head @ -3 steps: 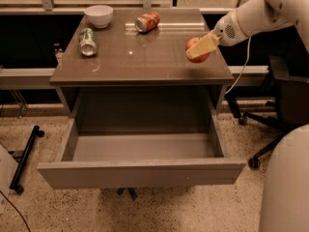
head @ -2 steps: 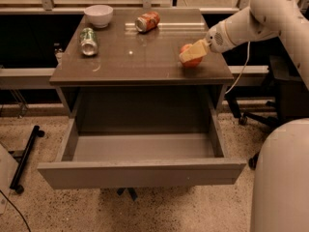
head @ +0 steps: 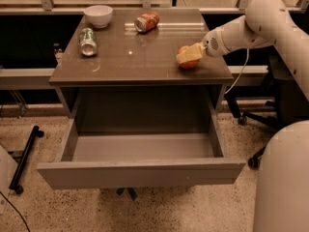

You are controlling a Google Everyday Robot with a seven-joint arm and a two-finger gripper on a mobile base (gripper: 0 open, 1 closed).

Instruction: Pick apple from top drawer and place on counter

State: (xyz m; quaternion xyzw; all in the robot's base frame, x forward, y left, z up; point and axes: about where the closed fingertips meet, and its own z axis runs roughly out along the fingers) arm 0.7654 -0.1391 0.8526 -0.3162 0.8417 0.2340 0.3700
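While low over the glossy counter (head: 140, 57), pale blunt hand (head: 186, 57) opening around the round apple (head: 189, 65).

Hand (head: 188, 55) around apple (head: 189, 64) on counter's (head: 130, 64) right side

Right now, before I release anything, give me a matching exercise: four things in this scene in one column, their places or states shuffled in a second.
Things:
1. apple
2. green can
3. bowl
4. top drawer

Places or states:
A. back left corner of the counter
B. pulled open below the counter
C. right front of the counter, at the gripper
D. lying on its side on the counter's left part

Pairs: 1-C, 2-D, 3-A, 4-B.
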